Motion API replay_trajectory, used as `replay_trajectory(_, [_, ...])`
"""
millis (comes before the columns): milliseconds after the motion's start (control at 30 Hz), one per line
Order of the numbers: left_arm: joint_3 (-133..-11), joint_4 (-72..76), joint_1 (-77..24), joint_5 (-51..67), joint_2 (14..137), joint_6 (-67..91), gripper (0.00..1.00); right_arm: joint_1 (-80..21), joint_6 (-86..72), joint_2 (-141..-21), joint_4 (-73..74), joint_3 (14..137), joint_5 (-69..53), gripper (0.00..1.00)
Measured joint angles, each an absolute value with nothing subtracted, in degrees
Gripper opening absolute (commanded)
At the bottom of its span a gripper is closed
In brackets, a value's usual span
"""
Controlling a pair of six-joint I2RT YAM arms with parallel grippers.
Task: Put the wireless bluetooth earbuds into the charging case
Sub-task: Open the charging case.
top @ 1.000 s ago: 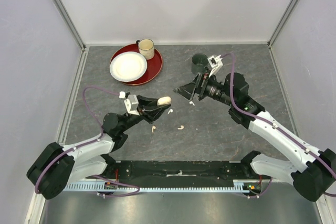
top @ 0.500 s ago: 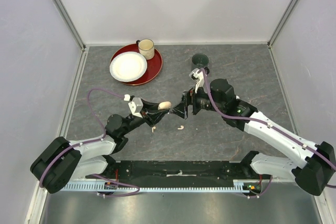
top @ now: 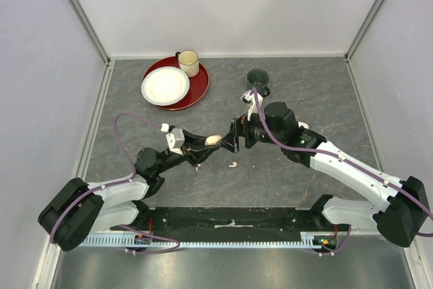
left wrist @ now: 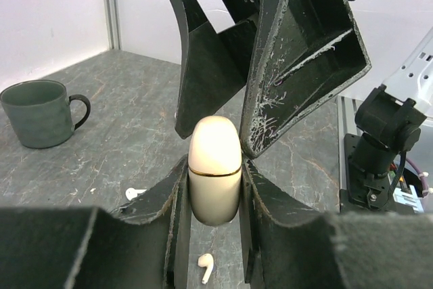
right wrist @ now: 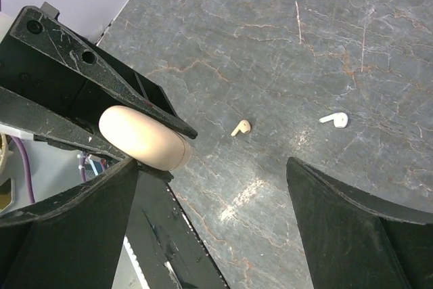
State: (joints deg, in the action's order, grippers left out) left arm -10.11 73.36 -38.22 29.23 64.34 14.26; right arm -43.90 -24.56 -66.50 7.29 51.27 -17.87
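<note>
Left pincer [left wrist: 214,174] grips the closed charging case [right wrist: 142,139] (pale cream); right pincer [right wrist: 211,166] gapes wide, empty, just beside it.

tabletop [top: 270,177] centre: right gripper [top: 230,141], jaws spread, meets left gripper [top: 208,143] clamping charging case [top: 213,140] | far: green mug [top: 258,79], red tray [top: 200,90] | right side: right arm, wall

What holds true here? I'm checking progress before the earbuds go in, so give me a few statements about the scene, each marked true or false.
1. The left gripper is shut on the charging case. True.
2. The case's lid stands open. False: it is closed.
3. The right gripper holds an earbud. False: it is open and empty.
4. Earbuds lie loose on the table. True.
5. The green mug lies tipped on its side. False: it stands upright.
</note>
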Motion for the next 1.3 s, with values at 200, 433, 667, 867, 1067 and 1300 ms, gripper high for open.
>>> replay_trajectory(200, [-10.1,72.9,-37.9,30.0,62.6,14.2,0.02,-44.2,-25.8,-66.5,6.9,51.6,-18.2,0.97])
replay_trajectory(433, [-10.1,72.5,-37.7,30.2,61.2,13.7,0.02,-44.4,-27.0,-66.5,6.4,51.9,-18.4,0.98])
replay_trajectory(667, [-10.1,72.5,-37.6,30.2,59.2,12.7,0.02,-44.5,-28.1,-66.6,5.5,52.6,-19.7,0.98])
replay_trajectory(867, [-9.8,72.5,-37.6,30.2,58.2,12.2,0.02,-44.5,-28.9,-66.9,4.7,52.7,-20.7,0.98])
replay_trajectory(1067, [-9.4,72.6,-37.5,30.1,57.3,11.6,0.02,-44.5,-29.4,-67.3,4.0,52.7,-21.7,0.98])
replay_trajectory(1300, [-9.3,72.6,-37.5,30.0,56.6,11.0,0.02,-44.5,-29.9,-67.4,3.5,52.9,-22.2,0.98])
